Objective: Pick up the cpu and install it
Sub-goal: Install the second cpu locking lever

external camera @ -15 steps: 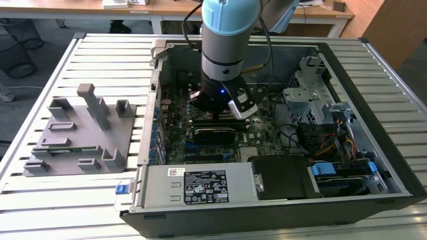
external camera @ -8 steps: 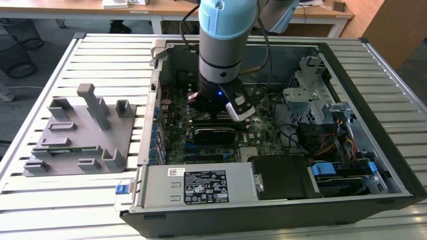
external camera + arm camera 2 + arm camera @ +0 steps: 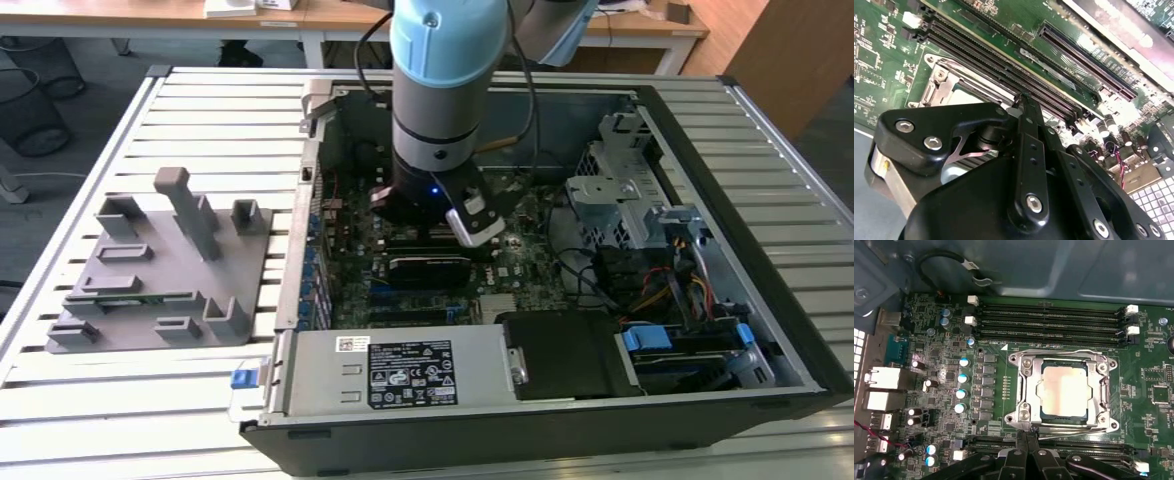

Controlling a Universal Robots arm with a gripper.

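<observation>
Sitting in motherboard [image 3: 939, 365] socket [image 3: 1024, 390], cpu [image 3: 1064, 390]; gripper [image 3: 1026, 450] beside.

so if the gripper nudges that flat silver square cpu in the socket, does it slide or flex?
The flat silver square cpu looks like a rigid metal-topped slab, so it probably won't flex. The metal socket frame surrounds it, so sliding seems unlikely. Its smooth, shiny top probably offers little grip to the gripper.

Pretty tight in there: the gripper [image 3: 1026, 442] sits just beside the socket frame [image 3: 1021, 390], hemmed by memory slots [image 3: 1049, 320] on both sides. Capacitors [image 3: 961, 377] crowd one flank. Above the cpu [image 3: 1064, 390] it's open. Case walls [image 3: 694, 140] box everything in.
</observation>
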